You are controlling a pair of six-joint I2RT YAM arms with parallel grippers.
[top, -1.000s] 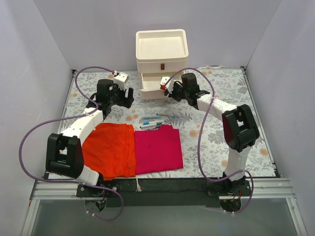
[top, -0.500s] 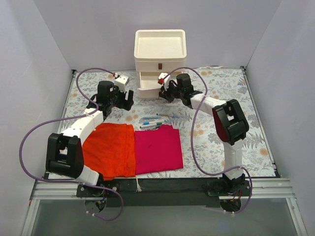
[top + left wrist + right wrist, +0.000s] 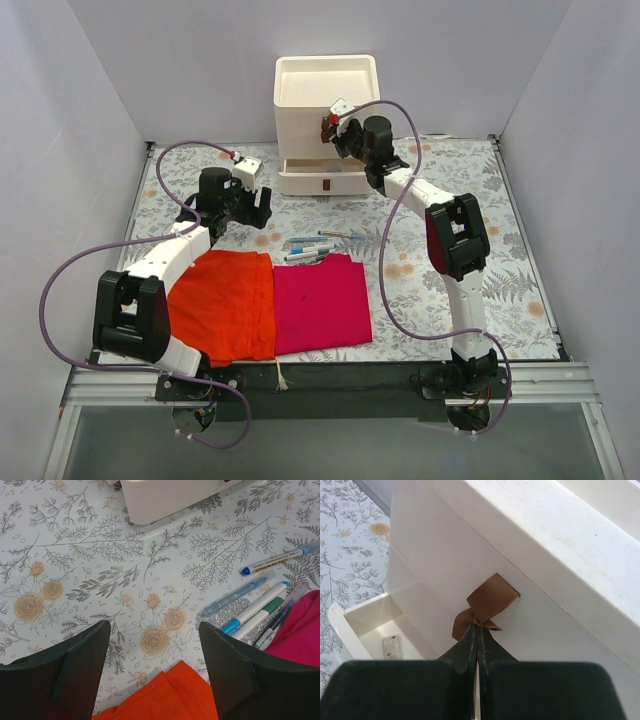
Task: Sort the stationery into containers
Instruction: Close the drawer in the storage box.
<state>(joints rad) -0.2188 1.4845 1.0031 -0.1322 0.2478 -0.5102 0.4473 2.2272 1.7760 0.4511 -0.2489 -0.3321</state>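
Note:
The cream-white drawer unit (image 3: 300,115) stands at the back centre. A lower drawer (image 3: 318,176) is pulled out, and a tiny tan piece (image 3: 391,646) lies inside it (image 3: 367,625). My right gripper (image 3: 336,124) is shut on the brown pull tab (image 3: 491,599) of the closed drawer above, fingertips pinching it (image 3: 479,630). Several pens and markers (image 3: 310,246) lie on the floral mat; in the left wrist view they (image 3: 260,605) lie to the right. My left gripper (image 3: 257,203) is open and empty (image 3: 155,680) above the mat, left of the pens.
An orange cloth (image 3: 225,300) and a magenta cloth (image 3: 320,300) lie side by side at the front, the pens just beyond their far edge. The orange cloth's corner (image 3: 167,695) lies under my left jaws. Grey walls enclose the table on three sides.
My right gripper rose from the open lower drawer's front to the drawer above and closed on its brown tab. My left gripper barely moved.

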